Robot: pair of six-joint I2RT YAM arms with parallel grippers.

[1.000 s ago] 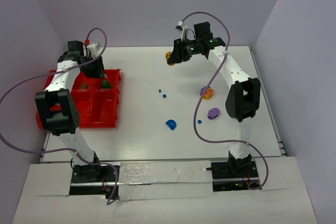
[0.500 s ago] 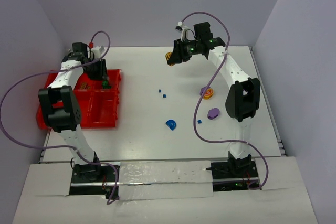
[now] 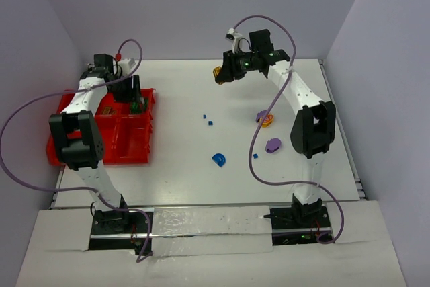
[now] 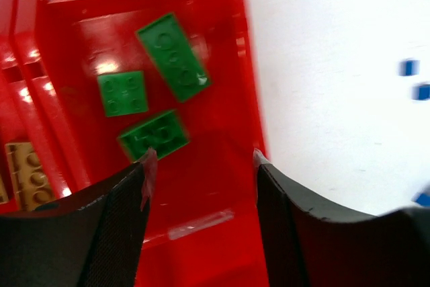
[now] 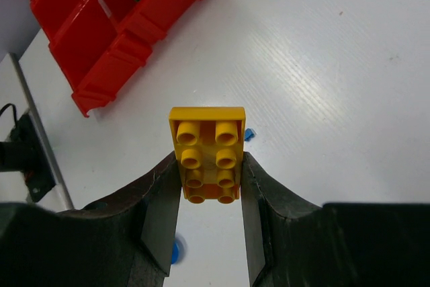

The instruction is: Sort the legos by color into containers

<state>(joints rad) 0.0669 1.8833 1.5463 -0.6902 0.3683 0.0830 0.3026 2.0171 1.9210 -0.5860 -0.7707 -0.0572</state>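
Left tool (image 4: 201,159) hangs over the red plastic bins (image 3: 127,140), which sit along the left edge of the white desk (image 3: 181,139). Its jaws are spread with nothing between them. Three green studded plastic legos (image 4: 173,56) lie flat on the floor of the compartment beneath, the one toward the far edge and the desk's middle. Right tool (image 5: 207,166) is raised over the far edge near its middle, pinching a yellow studded plastic block (image 5: 206,136) by its long sides, studs toward the wrist camera. Step in hand, as I read it: carry the yellow block across to the bins. A tan-gold studded piece (image 4: 27,173) shows in the compartment next to the greens, likely the yellow's home. To do it well: hold the pinch firm and level in transit, pass high enough to clear the bin walls, let the left arm vacate that corner first, centre over the compartment, lower inside the walls, then release. Blue rounded arch (image 3: 218,160) and purple piece (image 3: 273,144) lie loose mid-desk, not yet sorted.
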